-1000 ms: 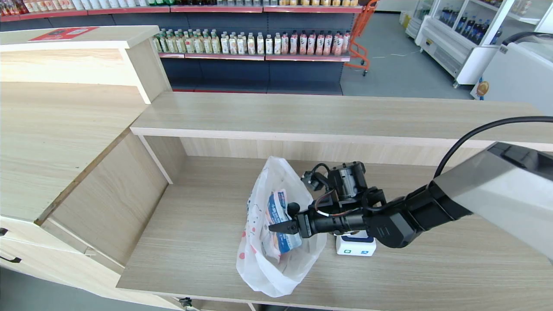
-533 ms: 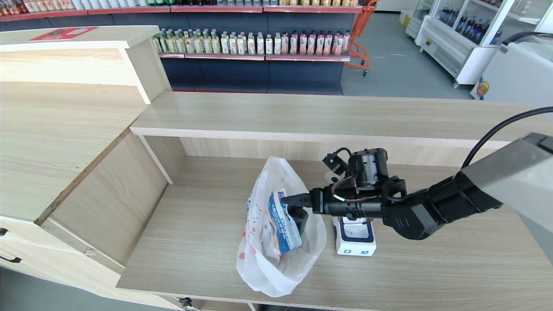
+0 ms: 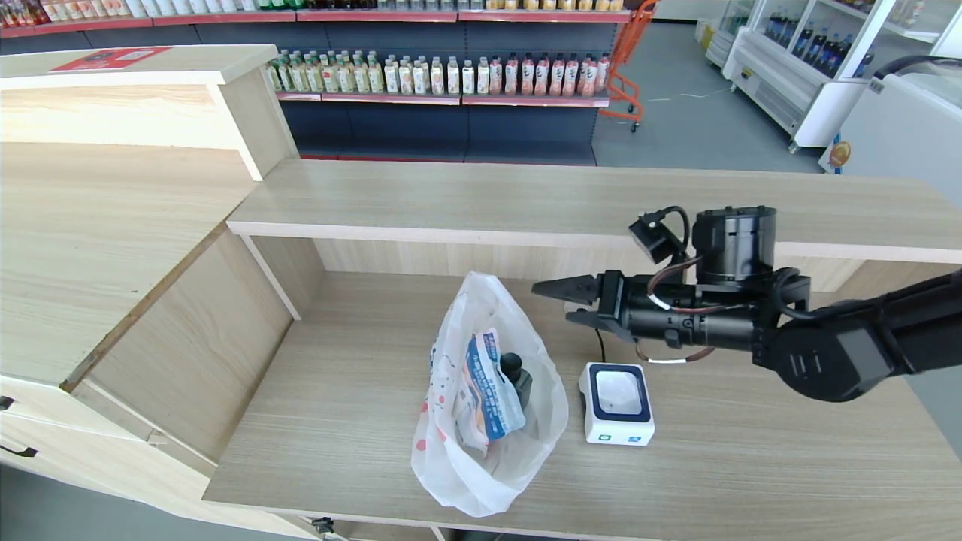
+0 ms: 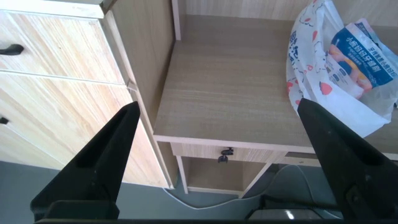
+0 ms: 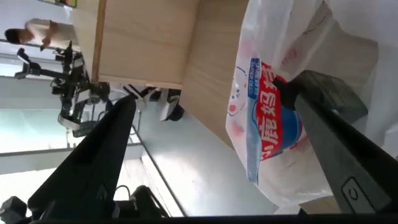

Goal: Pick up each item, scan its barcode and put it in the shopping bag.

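One packet (image 3: 488, 385) and one bottle (image 3: 518, 373) lie in one shopping bag (image 3: 445, 466); right claw (image 3: 552, 301) and left claw (image 4: 217, 107) spread.

No wording can be read with certainty. The packet (image 3: 487, 385) in the shopping bag (image 3: 451, 473) bears blue-and-white print, and the right wrist view shows large white characters on a red band on it. At ten o'clock a red sign (image 3: 113, 58) lies on the raised surface (image 3: 195, 66), its lettering too small to read.
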Controlling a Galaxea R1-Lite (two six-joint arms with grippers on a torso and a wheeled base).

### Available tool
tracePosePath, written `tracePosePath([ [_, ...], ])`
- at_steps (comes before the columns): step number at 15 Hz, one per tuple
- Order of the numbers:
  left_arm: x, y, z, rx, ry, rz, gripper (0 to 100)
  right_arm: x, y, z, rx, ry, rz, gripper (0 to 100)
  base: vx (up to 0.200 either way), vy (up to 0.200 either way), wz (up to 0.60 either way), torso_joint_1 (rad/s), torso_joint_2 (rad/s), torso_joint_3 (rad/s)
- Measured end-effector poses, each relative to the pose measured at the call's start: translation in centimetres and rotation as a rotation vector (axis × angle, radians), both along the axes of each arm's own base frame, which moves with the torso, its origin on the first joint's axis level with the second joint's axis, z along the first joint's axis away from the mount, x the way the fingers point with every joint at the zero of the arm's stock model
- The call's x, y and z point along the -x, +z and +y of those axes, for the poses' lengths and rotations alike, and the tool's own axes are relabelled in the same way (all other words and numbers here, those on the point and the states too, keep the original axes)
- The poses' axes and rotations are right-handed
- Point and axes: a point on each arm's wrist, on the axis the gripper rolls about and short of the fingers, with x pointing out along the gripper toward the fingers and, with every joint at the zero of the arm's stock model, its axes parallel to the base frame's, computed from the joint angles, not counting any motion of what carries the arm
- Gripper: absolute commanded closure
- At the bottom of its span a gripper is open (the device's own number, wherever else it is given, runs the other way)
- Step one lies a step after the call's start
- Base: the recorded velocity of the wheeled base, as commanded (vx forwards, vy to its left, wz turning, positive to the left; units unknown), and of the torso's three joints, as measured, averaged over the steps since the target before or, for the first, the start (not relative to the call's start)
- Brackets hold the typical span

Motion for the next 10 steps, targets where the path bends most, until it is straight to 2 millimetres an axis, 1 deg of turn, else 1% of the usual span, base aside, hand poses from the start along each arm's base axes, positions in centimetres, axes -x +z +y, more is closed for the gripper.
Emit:
tracePosePath([
  [1, 0.0, 0.0, 0.0, 0.0, 0.0, 0.0, 0, 0.5, 0.6, -1.7, 0.062, -0.02, -0.057, 0, 0.0, 0.0, 0.0, 0.0, 0.0, 0.0],
  [2, 0.0, 0.0, 0.0, 0.0, 0.0, 0.0, 0, 1.5, 1.1, -4.0, 0.162, -0.044, -0.132, 0, 0.0, 0.0, 0.0, 0.0, 0.0, 0.0],
  [3, 0.0, 0.0, 0.0, 0.0, 0.0, 0.0, 0, 2.7, 1.5, -6.2, 0.255, -0.083, -0.19, 0, 0.0, 0.0, 0.0, 0.0, 0.0, 0.0],
  [4, 0.0, 0.0, 0.0, 0.0, 0.0, 0.0, 0, 4.4, 1.7, -8.4, 0.326, -0.15, -0.218, 0, 0.0, 0.0, 0.0, 0.0, 0.0, 0.0],
  [5, 0.0, 0.0, 0.0, 0.0, 0.0, 0.0, 0, 6.7, 1.6, -10.4, 0.388, -0.222, -0.223, 0, 0.0, 0.0, 0.0, 0.0, 0.0, 0.0],
  [6, 0.0, 0.0, 0.0, 0.0, 0.0, 0.0, 0, 9.0, 1.3, -11.7, 0.429, -0.28, -0.221, 0, 0.0, 0.0, 0.0, 0.0, 0.0, 0.0],
  [7, 0.0, 0.0, 0.0, 0.0, 0.0, 0.0, 0, 11.9, 0.8, -12.8, 0.461, -0.332, -0.217, 0, 0.0, 0.0, 0.0, 0.0, 0.0, 0.0],
  [9, 0.0, 0.0, 0.0, 0.0, 0.0, 0.0, 0, 17.4, -0.8, -14.0, 0.506, -0.424, -0.223, 0, 0.0, 0.0, 0.0, 0.0, 0.0, 0.0],
  [10, 0.0, 0.0, 0.0, 0.0, 0.0, 0.0, 0, 19.8, -1.7, -14.3, 0.521, -0.461, -0.237, 0, 0.0, 0.0, 0.0, 0.0, 0.0, 0.0],
])
